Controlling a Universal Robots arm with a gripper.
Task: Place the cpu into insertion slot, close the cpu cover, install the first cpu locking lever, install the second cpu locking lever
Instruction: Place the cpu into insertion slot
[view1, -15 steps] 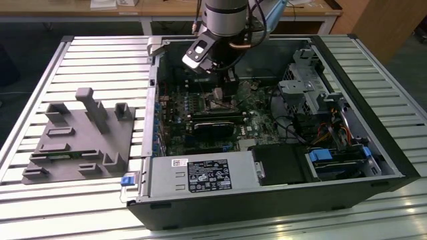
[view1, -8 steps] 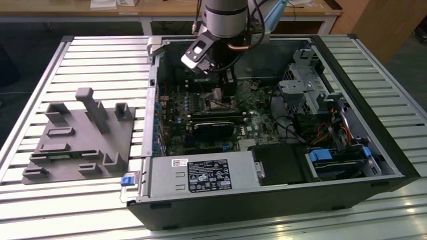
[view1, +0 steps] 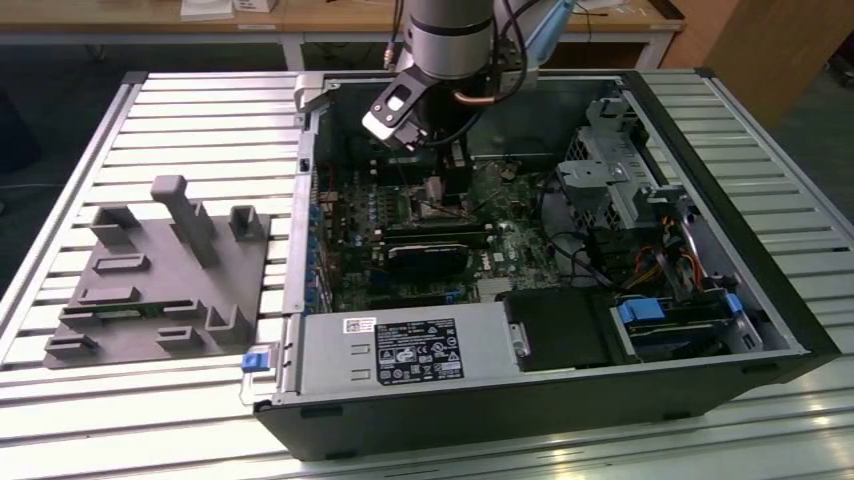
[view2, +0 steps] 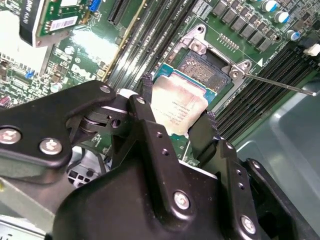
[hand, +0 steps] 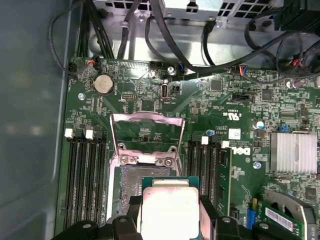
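Note:
My gripper (view2: 177, 114) is shut on the cpu (view2: 176, 104), a flat square chip with a silvery top, with one black finger (view2: 146, 95) on each of two opposite edges. In the first wrist view the cpu (hand: 170, 210) hangs partly over the insertion slot (hand: 131, 186), whose dark centre still shows beside it. The cpu cover (hand: 147, 134), a silvery frame with a window, stands swung open past the slot. A thin metal locking lever (view2: 280, 84) sticks out beside the insertion slot (view2: 202, 70). In the exterior view the gripper (view1: 430, 170) is low inside the open computer case.
Long black memory slots (hand: 85, 175) flank the socket on both sides. A black heatsink block (view1: 427, 250), the power supply (view1: 400, 350) and a drive cage (view1: 614, 170) crowd the case. A grey fixture (view1: 160, 270) sits on the slatted table at the exterior view's left.

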